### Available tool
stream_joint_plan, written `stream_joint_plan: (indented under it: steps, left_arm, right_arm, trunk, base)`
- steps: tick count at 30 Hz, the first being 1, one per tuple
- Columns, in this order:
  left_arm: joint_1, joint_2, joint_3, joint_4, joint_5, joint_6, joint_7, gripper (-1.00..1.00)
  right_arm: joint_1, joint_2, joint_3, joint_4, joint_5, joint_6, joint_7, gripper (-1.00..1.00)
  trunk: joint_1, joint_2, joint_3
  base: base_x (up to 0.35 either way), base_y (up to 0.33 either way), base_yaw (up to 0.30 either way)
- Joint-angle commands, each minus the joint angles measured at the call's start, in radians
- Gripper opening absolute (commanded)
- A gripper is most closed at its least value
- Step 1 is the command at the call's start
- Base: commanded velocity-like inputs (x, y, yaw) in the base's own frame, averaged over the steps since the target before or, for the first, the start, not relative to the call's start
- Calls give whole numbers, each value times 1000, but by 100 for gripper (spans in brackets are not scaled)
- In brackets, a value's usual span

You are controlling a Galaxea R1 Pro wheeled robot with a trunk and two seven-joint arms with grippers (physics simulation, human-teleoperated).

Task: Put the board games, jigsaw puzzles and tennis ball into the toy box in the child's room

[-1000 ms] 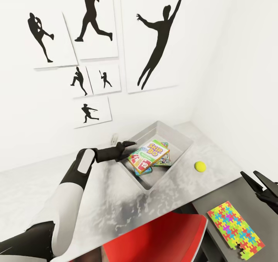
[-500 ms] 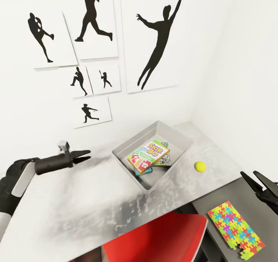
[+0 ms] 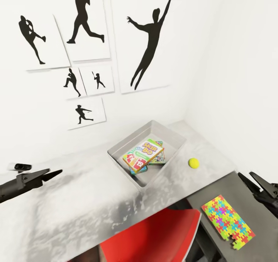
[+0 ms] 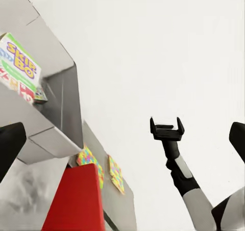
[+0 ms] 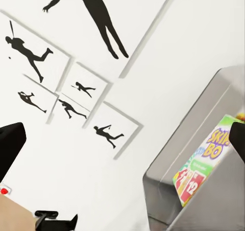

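Nearby, red chair (image 3: 154,235) under table (image 3: 77,208), toy box (image 3: 116,154) beside spread left claw (image 3: 54,173); right claw (image 3: 256,180) spread.

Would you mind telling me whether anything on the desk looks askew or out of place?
The Skip-Bo box lies tilted atop other boxes in the toy box, not flat. The tennis ball and a jigsaw puzzle sit outside it.
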Motion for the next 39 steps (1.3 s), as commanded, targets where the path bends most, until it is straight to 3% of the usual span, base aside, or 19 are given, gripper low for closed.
stream_joint_plan:
  steps: [1, 6, 9, 19, 25, 39]
  left_arm:
    - [1, 1, 4, 0, -2, 10, -12, 100]
    - [4, 0, 9, -3, -5, 6, -12, 100]
    - [5, 0, 10, -4, -7, 0, -12, 100]
    - [5, 3, 11, -4, -9, -6, -12, 100]
    - [6, 29, 11, -3, -10, -19, -12, 100]
    - [8, 34, 11, -3, -10, -27, -12, 100]
  right_arm:
    - [-1, 10, 0, 0, 0, 5, 1, 100]
    - [-1, 76, 2, 0, 6, 5, 0, 100]
    - [-1, 98, 3, -1, 40, 5, 1, 100]
    - [-1, 107, 3, -2, 63, 4, 2, 100]
    - [-1, 111, 3, -2, 64, 4, 2, 100]
    - [-1, 111, 2, 0, 65, 4, 3, 100]
  trunk:
    - [0, -2, -1]
    - [0, -2, 5]
    - [0, -2, 9]
    - [0, -2, 21]
    - [0, -2, 28]
    - [0, -2, 44]
  base:
    - [-182, 70, -213]
    - [-61, 22, -216]
    - [-31, 3, -218]
    - [-130, 0, -218]
    - [-40, 0, -219]
    - [-2, -42, -219]
